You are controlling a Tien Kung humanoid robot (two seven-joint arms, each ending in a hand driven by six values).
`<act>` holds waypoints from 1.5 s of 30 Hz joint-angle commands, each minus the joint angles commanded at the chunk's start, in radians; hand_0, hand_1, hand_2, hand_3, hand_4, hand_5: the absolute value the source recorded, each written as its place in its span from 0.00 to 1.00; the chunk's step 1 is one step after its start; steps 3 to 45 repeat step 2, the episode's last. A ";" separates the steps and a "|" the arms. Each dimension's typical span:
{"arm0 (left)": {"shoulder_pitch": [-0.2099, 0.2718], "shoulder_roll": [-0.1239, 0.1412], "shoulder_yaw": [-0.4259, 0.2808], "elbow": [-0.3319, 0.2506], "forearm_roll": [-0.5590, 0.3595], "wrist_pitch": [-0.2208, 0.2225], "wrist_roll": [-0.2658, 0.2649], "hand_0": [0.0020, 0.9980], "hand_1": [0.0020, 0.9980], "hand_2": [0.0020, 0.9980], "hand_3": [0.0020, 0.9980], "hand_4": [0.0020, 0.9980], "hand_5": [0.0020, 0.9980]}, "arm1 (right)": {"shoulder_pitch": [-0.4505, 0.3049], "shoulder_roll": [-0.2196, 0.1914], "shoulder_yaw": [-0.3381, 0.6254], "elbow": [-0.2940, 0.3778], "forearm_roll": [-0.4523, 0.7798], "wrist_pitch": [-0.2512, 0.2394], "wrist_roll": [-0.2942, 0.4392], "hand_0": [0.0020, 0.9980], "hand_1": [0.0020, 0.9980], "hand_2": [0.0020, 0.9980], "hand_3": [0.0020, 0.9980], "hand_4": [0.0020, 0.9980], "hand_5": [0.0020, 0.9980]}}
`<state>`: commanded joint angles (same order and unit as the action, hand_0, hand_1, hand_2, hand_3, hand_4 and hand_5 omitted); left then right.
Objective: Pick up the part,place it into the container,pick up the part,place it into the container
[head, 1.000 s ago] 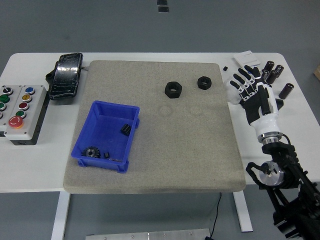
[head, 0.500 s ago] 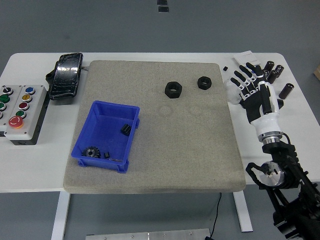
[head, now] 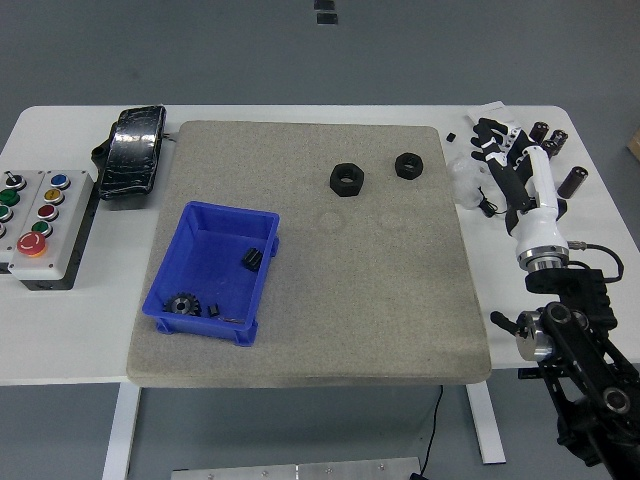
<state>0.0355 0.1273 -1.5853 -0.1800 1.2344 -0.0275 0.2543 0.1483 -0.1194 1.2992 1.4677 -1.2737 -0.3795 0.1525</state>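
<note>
On white table [head: 300, 360] over grey floor, grey mat [head: 330, 290]; right hand [head: 515, 175] fingers released.

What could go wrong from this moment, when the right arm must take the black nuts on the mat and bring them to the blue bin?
1. The right robot hand hovers over the table's right edge among small black cylinders; turning toward the mat, it may knock them over.
2. The smaller nut and the larger nut lie close together, so the fingers may push one while grasping the other.
3. The blue bin sits far left, so a weak grasp may drop the nut during the long carry.
</note>
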 joint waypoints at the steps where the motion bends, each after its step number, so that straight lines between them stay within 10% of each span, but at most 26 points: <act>1: 0.000 0.000 0.000 0.000 -0.001 0.000 0.000 0.62 0.57 0.57 0.65 0.63 0.38 | 0.000 -0.002 -0.012 0.002 -0.030 -0.022 -0.006 0.69 0.70 0.70 0.66 0.82 0.54; 45: 0.001 0.000 -0.001 0.000 -0.001 0.000 0.000 0.62 0.57 0.57 0.65 0.63 0.38 | 0.000 -0.004 -0.025 0.004 -0.059 -0.041 -0.012 0.69 0.70 0.70 0.66 0.82 0.54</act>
